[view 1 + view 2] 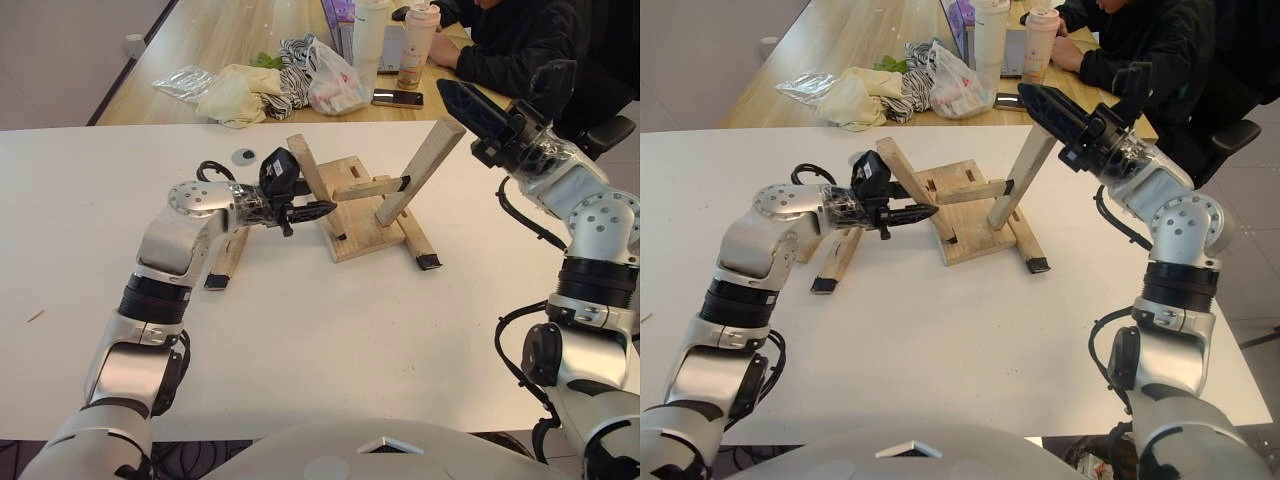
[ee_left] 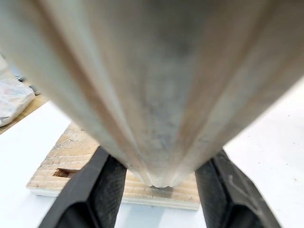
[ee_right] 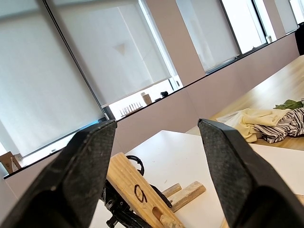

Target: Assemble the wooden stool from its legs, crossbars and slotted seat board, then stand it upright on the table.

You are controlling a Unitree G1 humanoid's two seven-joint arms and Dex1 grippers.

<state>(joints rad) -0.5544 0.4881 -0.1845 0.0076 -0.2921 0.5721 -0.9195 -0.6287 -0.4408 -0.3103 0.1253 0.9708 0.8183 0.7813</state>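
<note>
The slotted seat board (image 1: 352,232) lies flat on the white table (image 1: 330,340). Two wooden legs stand tilted in it: a left one (image 1: 305,160) and a right one (image 1: 425,165) of about the same length, with a crossbar (image 1: 368,188) between them. My left gripper (image 1: 318,209) is shut on the left leg (image 2: 152,71) about halfway up, well above the board (image 2: 66,164). My right gripper (image 1: 500,82) hangs open in the air beside the top of the right leg, its fingers (image 3: 90,166) wide apart and nothing between them. A third leg (image 1: 421,243) lies against the board, and a fourth leg (image 1: 228,258) lies under my left forearm.
A small grey disc (image 1: 242,156) and a black cable (image 1: 208,170) lie behind my left arm. On the wooden table behind are cloths (image 1: 240,92), a plastic bag (image 1: 335,85), bottles (image 1: 415,45) and a phone (image 1: 397,98). A person sits at the back right.
</note>
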